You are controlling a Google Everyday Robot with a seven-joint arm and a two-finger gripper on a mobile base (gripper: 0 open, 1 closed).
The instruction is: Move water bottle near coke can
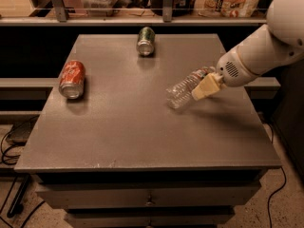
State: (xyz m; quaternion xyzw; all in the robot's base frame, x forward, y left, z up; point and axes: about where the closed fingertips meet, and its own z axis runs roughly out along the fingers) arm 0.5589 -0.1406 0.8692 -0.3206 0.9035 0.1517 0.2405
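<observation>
The water bottle (182, 90) lies right of the middle of the table (123, 141), well apart from the coke can (72, 79) at the left. The end effector (205, 86) sits at its neck end, but whether it grips I cannot tell. The bottle looks light and crinkly, so the stiffer neck seems the best hold — the smooth top would let it roll.

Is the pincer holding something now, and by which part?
Whether the pincer holds anything I cannot tell; it is by the water bottle at its neck end, near the cap, low over the table, right of its middle.
</observation>
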